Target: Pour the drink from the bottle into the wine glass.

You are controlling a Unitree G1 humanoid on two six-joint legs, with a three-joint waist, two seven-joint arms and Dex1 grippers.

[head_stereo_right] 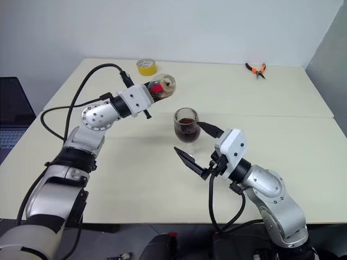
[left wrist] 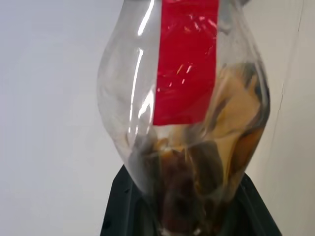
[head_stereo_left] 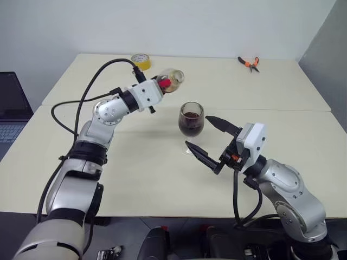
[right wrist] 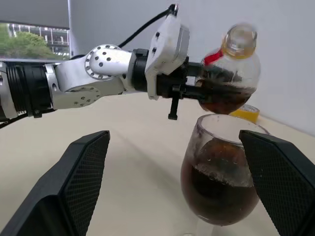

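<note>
Left eye view: tape roll (head_stereo_left: 141, 60) and pliers (head_stereo_left: 249, 63) lie far behind the wine glass (head_stereo_left: 191, 119). The left gripper (head_stereo_left: 161, 86) clamps the bottle (head_stereo_left: 171, 80) up-left of the glass, tilted, its neck pointing upward. The right gripper (head_stereo_left: 205, 139) stands spread beside the glass.

bottle (right wrist: 229, 73): clear thin plastic, glossy, catching highlights; red label showing as slick film
wine glass (head_stereo_left: 191, 119): smooth clear glass, shining at the rim
drink (right wrist: 216, 189): dark brown-red liquid, looking wet and bubbly at the edge
right gripper (head_stereo_left: 212, 142) fingers (right wrist: 81, 184): matt black plastic, fine cross-hatched pads
table (head_stereo_left: 152, 179): pale, smooth, matt top
tape roll (head_stereo_left: 141, 60): yellow, slightly glossy
</note>
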